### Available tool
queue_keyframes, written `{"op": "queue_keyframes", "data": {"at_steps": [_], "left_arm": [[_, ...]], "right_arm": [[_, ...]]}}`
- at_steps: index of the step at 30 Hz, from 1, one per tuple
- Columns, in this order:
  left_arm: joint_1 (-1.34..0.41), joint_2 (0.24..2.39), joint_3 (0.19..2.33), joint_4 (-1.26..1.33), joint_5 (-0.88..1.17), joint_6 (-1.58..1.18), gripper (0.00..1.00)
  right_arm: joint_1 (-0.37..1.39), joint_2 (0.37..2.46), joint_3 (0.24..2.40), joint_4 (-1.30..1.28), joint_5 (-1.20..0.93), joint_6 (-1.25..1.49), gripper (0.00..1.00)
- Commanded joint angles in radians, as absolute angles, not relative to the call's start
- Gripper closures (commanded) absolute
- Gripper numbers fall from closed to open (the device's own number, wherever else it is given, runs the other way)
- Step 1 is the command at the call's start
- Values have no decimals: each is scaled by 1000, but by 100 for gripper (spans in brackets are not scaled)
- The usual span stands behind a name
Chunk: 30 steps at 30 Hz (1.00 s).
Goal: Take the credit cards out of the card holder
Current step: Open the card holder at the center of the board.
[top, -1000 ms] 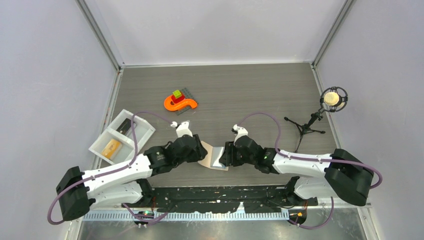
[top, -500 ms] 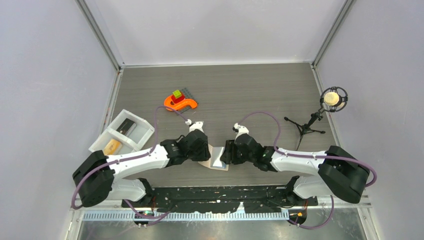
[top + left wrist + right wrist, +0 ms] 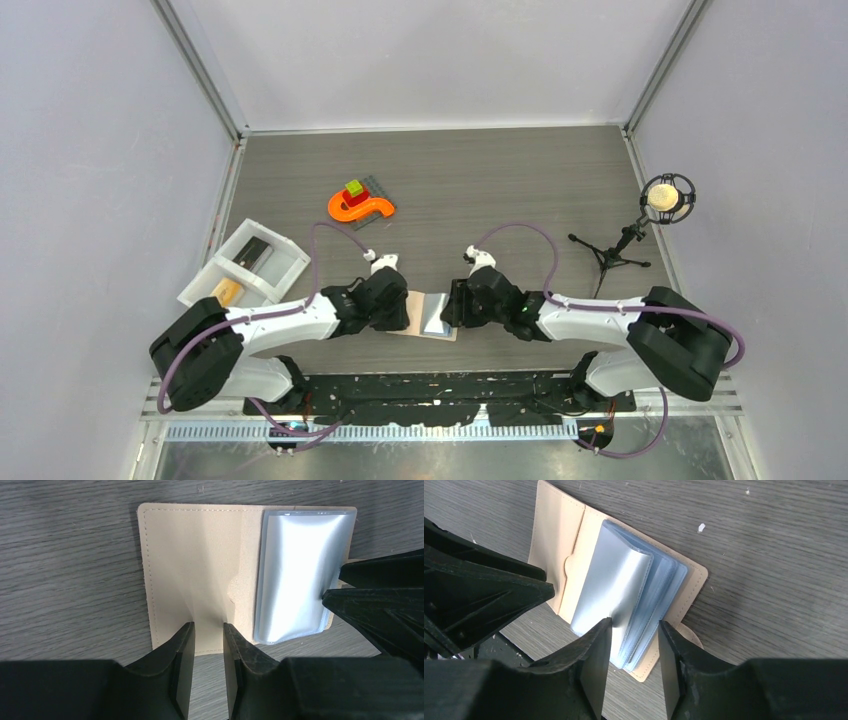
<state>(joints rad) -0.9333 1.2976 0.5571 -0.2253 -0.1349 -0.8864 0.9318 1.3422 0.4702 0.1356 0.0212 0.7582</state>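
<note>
Grey table (image 3: pixel 500 180); open card holder (image 3: pixel 200 565) lies between left claw (image 3: pixel 207 630) and right claw (image 3: pixel 635 624).

The card holder (image 3: pixel 195 570) is matt leather with glossy plastic sleeves (image 3: pixel 295 575)

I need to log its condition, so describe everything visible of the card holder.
The card holder lies opened flat on the grey wood-grain table. Its beige, leather-like cover has stitched edges and a notched pocket on one half; a stack of pale blue clear sleeves fills the other, a rounded tab peeking out beneath. The left pincer sits at the pocket half's edge; the right pincer straddles the sleeves.
</note>
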Motion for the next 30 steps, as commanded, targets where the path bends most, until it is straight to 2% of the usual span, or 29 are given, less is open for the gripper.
{"op": "queue_keyframes", "data": {"at_steps": [1, 15, 26, 30], "left_arm": [[-936, 1333, 501, -80, -62, -931, 71], [-936, 1355, 481, -6, -12, -962, 71], [-936, 1365, 483, -6, -5, -969, 71], [-936, 1359, 485, -5, -5, -971, 71]], "right_arm": [[931, 1355, 521, 175, 15, 758, 56], [931, 1245, 548, 54, 54, 732, 45], [931, 1229, 549, 46, 52, 725, 43], [931, 1218, 537, 78, 32, 723, 49]]}}
